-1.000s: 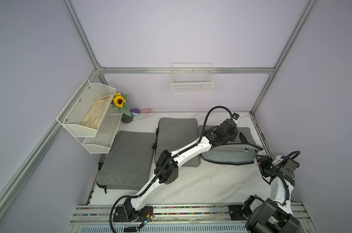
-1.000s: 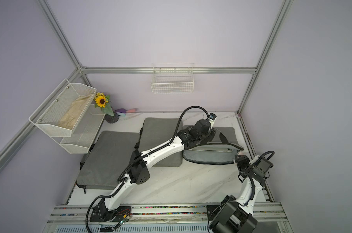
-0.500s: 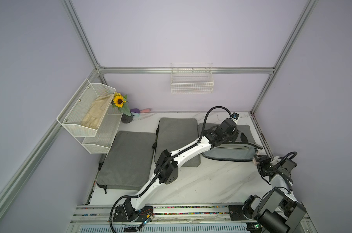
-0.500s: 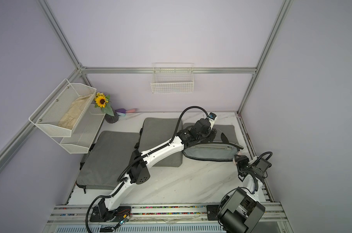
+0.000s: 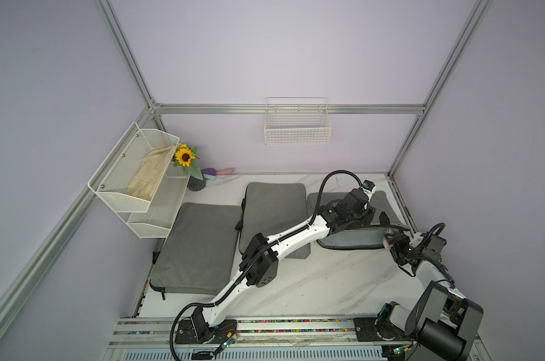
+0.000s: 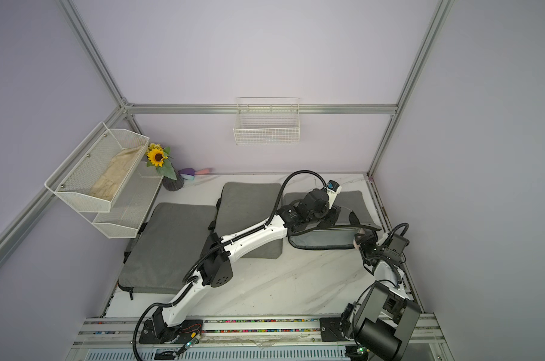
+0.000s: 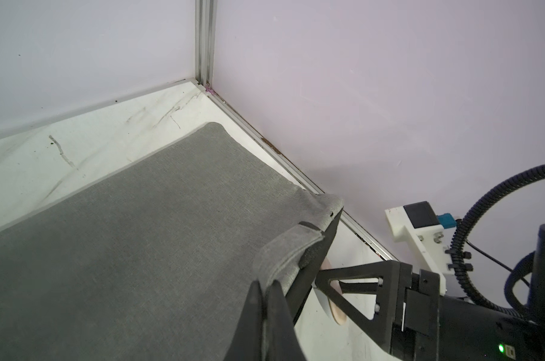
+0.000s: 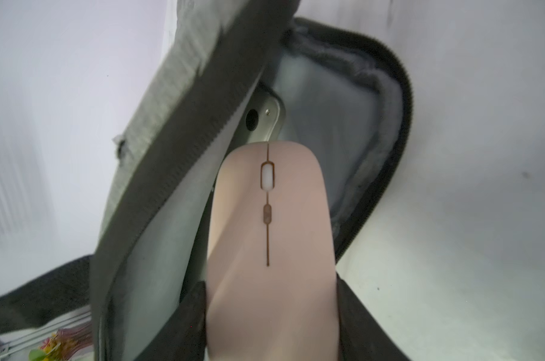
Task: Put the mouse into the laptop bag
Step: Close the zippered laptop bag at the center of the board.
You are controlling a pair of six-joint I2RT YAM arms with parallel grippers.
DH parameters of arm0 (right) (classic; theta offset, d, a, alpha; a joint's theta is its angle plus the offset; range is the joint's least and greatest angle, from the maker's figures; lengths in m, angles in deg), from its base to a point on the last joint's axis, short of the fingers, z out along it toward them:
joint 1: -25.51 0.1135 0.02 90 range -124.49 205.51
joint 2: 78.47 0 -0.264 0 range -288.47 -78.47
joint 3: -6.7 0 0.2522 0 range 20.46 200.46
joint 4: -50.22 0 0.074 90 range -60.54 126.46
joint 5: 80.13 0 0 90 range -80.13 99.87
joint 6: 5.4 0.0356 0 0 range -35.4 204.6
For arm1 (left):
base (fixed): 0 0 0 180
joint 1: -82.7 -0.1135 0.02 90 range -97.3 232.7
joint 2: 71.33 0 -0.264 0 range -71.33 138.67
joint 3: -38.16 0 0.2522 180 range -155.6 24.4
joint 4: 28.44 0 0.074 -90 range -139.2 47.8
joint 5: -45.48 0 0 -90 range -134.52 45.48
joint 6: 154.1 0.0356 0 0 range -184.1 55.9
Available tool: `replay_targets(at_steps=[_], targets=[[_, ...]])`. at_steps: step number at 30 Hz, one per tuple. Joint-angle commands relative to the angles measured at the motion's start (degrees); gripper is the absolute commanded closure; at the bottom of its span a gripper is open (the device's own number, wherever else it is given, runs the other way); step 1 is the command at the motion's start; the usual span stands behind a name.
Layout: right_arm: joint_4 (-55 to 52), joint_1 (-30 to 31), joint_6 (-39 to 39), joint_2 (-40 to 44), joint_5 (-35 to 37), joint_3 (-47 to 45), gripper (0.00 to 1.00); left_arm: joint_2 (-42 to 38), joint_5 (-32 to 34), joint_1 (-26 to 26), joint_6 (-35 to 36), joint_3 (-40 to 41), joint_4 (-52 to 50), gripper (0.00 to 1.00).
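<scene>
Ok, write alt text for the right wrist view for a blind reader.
A pink mouse, gripped at its rear between two black fingers, points into the unzipped mouth of a grey laptop bag. The bag's flap is lifted, and the corner of a silver device shows inside.

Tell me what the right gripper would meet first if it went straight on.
Likely the silver device inside the open laptop bag, touched first by the mouse the right gripper holds; depth unclear.
</scene>
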Motion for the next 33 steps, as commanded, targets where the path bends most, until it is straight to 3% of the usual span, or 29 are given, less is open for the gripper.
replay_targets(at_steps=[1, 5, 10, 17, 20, 26, 33], targets=[[0.0, 0.5, 0.2, 1.1, 6.2, 1.4, 0.50, -5.5, -1.1, 0.0, -0.7, 1.2, 5.8, 1.00], [-1.1, 0.5, -0.1, -1.2, 9.8, 2.8, 0.50, -5.9, -2.2, 0.0, -1.4, 2.0, 6.3, 1.00], [5.6, 0.6, 2.0, -5.1, 3.8, 1.8, 0.49, -6.4, -2.5, 0.0, -1.5, 2.6, 6.7, 1.00], [8.4, 1.4, 1.7, -6.6, 0.2, 2.3, 0.31, -6.5, -3.7, 0.0, -1.9, 2.6, 7.1, 1.00], [9.0, 1.4, 1.8, -6.3, -1.4, 2.3, 0.28, -6.2, -3.8, 0.0, -2.1, 2.6, 7.3, 1.00], [3.4, 1.3, 1.0, -2.4, 0.8, 3.5, 0.20, -6.1, -3.0, 0.0, -2.2, 2.7, 6.9, 1.00], [-2.3, -0.5, 2.3, 6.8, 1.6, 2.3, 0.19, -6.8, -3.0, -0.6, -2.6, 3.9, 6.8, 1.00]])
